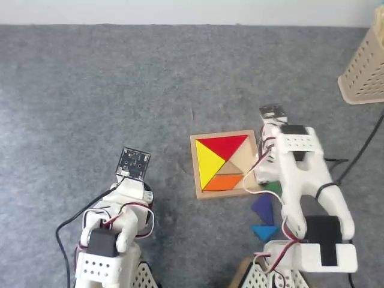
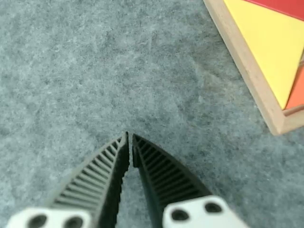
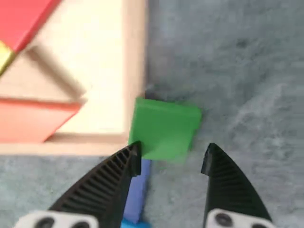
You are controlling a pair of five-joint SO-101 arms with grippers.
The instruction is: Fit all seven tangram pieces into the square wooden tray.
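The tray (image 1: pixel 194 165) held three pieces: one red triangle (image 1: pixel 229 146), one yellow triangle (image 1: pixel 207 163), one orange piece (image 1: pixel 223 182). My right gripper (image 3: pixel 173 148) gaped wide over the green square (image 3: pixel 164 128) beside its wall; my left gripper (image 2: pixel 129 138) was closed.

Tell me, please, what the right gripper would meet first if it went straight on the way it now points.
Most likely the green square piece, lying just ahead of the open fingers of the right gripper, beside the wooden tray; depth is unclear.
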